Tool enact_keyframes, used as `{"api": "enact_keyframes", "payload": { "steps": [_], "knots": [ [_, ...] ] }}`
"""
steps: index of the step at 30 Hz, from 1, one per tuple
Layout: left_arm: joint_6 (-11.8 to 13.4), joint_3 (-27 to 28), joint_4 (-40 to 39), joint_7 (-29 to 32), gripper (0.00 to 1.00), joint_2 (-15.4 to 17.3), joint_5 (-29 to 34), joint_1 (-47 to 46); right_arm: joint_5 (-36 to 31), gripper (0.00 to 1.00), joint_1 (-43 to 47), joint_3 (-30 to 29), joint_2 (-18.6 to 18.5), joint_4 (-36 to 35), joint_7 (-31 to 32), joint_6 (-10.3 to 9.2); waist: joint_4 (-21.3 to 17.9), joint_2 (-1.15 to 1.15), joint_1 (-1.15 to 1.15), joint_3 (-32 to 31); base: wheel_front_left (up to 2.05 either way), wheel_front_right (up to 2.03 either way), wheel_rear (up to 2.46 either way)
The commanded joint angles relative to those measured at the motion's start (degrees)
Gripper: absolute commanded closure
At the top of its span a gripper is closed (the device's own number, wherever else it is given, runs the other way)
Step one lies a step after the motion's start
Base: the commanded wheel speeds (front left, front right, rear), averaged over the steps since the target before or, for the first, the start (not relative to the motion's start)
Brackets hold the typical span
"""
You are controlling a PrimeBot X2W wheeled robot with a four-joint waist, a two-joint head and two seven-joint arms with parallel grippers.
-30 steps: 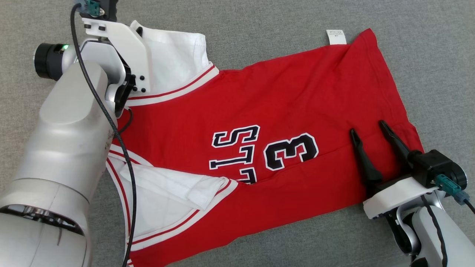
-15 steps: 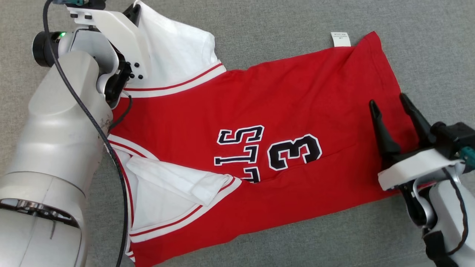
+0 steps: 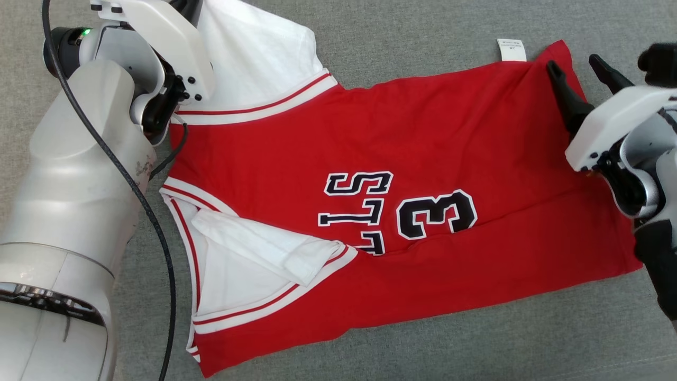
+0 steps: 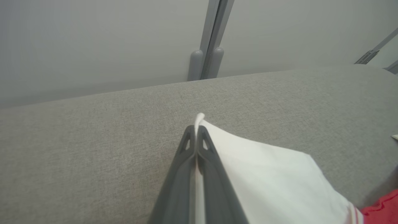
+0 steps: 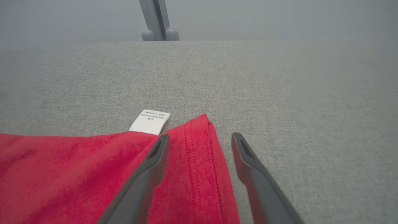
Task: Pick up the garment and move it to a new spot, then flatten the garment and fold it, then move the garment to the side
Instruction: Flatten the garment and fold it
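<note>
1. The garment [image 3: 370, 159], a red jersey with white sleeves, lies spread on the grey surface [image 3: 423, 21]. Its long axis runs from the care label [image 3: 511, 50] at the hem end towards the robot's left, where the collar and sleeves are.
2. At the end far from the care label, the left gripper [image 4: 196, 132] is clamped tight on the edge of the far white sleeve [image 3: 254, 58]. In the left wrist view a sliver of white cloth shows pinched between its two fingers.
3. The right gripper [image 3: 574, 61] is spread wide and holds nothing. It sits just beside the care label, at the hem corner [image 5: 202, 124].
4. The relation that matters shows in the right wrist view. The hem corner lies between the fingers and slightly ahead of their tips. One finger is over red cloth on the label's side, the other over bare surface beyond the hem. Whether the tips touch the cloth, I cannot tell.
5. The right arm is by far the nearer to this corner, which lies on the same far edge as the sleeve hold. The next move probably calls for a short advance and descent, then closing on the corner. With both ends held, the edge could be drawn taut along the long axis.
6. The finger on the label's side may ride on top of the cloth, so the pinch could catch one layer only or slip off the stitched hem.
</note>
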Motion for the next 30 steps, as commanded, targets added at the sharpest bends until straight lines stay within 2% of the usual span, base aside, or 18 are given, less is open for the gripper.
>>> {"api": "enact_keyframes", "payload": {
  "steps": [1, 7, 12, 13, 14, 15, 20, 30],
  "knots": [
    [-0.17, -0.26, -0.65, -0.14, 1.0, 0.79, -0.33, -0.62, 0.73, 0.0, -2.32, 0.38, -0.18, 1.37, 2.0, -0.01, 0.2, 0.0, 0.0, 0.22, 0.0, 0.0, 0.0],
    [-0.15, -1.42, -2.67, 0.37, 1.0, 1.51, -1.13, -0.02, -0.05, 0.02, -9.69, 1.75, 0.32, 7.79, 7.42, -0.01, 1.04, 0.0, 0.0, 0.8, 0.0, 0.0, 0.0],
    [-0.16, -2.22, -3.9, 0.82, 1.0, 1.57, -1.8, 0.4, -1.12, 0.31, -13.43, 2.83, 0.8, 12.79, 11.96, -0.01, 1.87, 0.0, 0.0, 1.16, 0.0, 0.0, 0.0],
    [-0.16, -2.3, -4.12, 0.92, 1.0, 1.58, -1.95, 0.47, -1.3, 0.42, -13.88, 3.13, 0.89, 13.31, 12.44, -0.01, 2.01, 0.0, 0.0, 1.22, 0.0, 0.0, 0.0],
    [-0.16, -2.4, -4.27, 0.91, 1.0, 1.62, -2.07, 0.57, -1.39, 0.6, -14.32, 3.2, 0.98, 14.06, 13.09, -0.01, 2.11, 0.0, 0.0, 1.26, 0.0, 0.0, 0.0],
    [-0.16, -2.49, -4.43, 0.87, 1.0, 1.69, -2.09, 0.65, -1.56, 1.0, -14.64, 3.57, 1.11, 14.41, 13.63, -0.01, 2.19, 0.0, 0.0, 1.26, 0.0, 0.0, 0.0],
    [-0.17, -2.68, -5.52, -0.33, 1.0, 2.4, -2.03, 0.39, -2.46, 1.0, -15.84, 3.54, 0.97, 15.53, 14.61, -0.01, 2.42, 0.0, 0.0, 0.99, 0.0, 0.0, 0.0],
    [0.49, -2.03, -9.26, -7.57, 1.0, 3.79, -0.89, -0.62, -5.9, 1.0, -16.42, 1.35, 0.07, 14.23, 3.11, -0.01, 2.89, 0.0, 0.0, 0.21, 0.0, 0.0, 0.0]
  ]
}}
